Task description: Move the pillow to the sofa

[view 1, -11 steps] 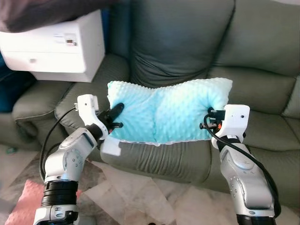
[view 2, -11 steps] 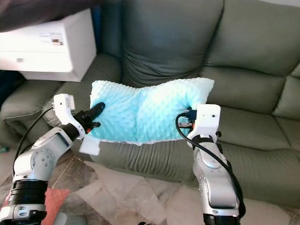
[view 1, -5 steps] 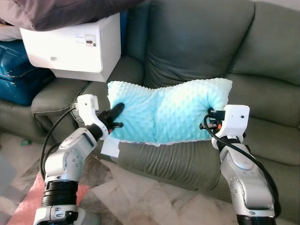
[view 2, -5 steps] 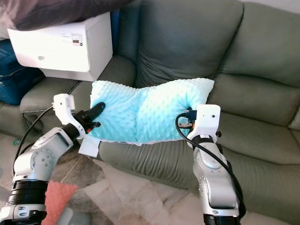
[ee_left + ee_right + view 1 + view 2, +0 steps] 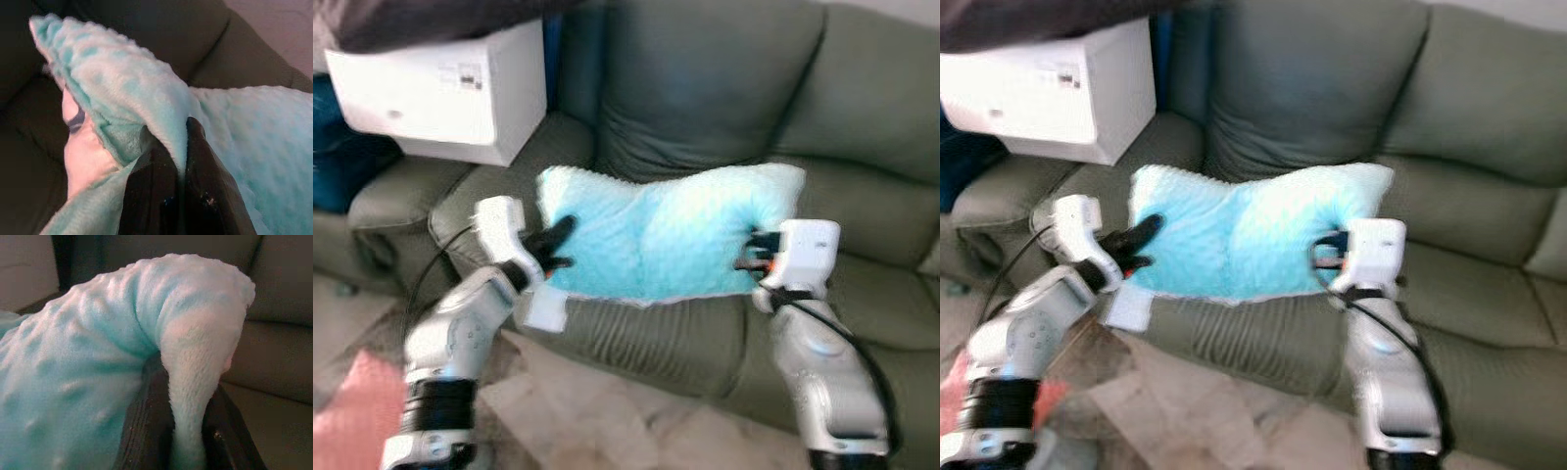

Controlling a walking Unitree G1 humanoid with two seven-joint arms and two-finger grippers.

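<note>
Two tools pinch the pillow (image 5: 666, 235): left tool (image 5: 554, 247) at 9 o'clock, right tool (image 5: 751, 251) at 3, spreading it level above the sofa (image 5: 705, 108).

Grey-green sofa (image 5: 705, 117) across the whole width: padded back cushions above, ribbed seat front below, rounded armrest at the robot's left. On that armrest, a white box-shaped appliance (image 5: 435, 93), with something dark draped over its top. Pale marbled floor (image 5: 607, 421) in front of the sofa; a pink patch (image 5: 352, 411) on it at lower left, blurred.
</note>
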